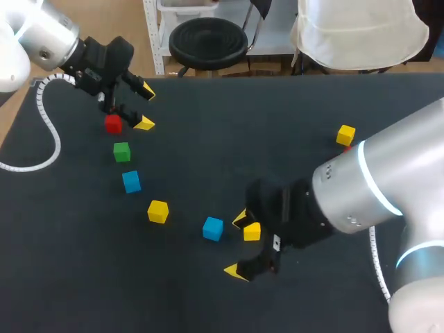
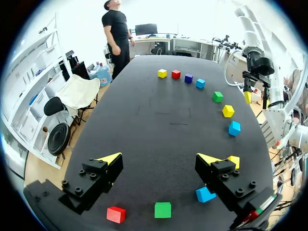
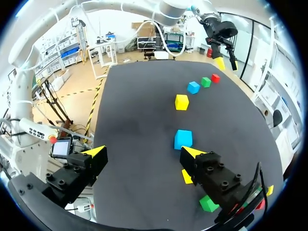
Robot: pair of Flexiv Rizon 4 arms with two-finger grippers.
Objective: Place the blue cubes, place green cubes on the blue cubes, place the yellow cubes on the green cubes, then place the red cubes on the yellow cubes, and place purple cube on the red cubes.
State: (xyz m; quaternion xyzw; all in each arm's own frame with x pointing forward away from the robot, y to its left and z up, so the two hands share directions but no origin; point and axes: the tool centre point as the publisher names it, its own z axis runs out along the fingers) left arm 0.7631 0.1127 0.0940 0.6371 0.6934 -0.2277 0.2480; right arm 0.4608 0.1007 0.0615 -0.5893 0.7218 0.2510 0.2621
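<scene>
Cubes lie in a loose arc on the black table (image 1: 291,111). A red cube (image 1: 113,124), a green cube (image 1: 121,151), a blue cube (image 1: 131,181) and a yellow cube (image 1: 157,211) run down the left. My left gripper (image 1: 146,107) hangs open beside the red cube, holding nothing. A second blue cube (image 1: 213,228) and a yellow cube (image 1: 252,231) lie by my right gripper (image 1: 238,245), which is open and empty. The left wrist view shows a purple cube (image 2: 188,78) far off, between a red cube (image 2: 176,74) and a blue cube (image 2: 200,83).
Another yellow cube (image 1: 345,134) sits at the far right, next to my right arm, which hides the cubes under it in the head view. A green cube (image 3: 209,203) lies under my right gripper's finger. The table's middle and near left are bare.
</scene>
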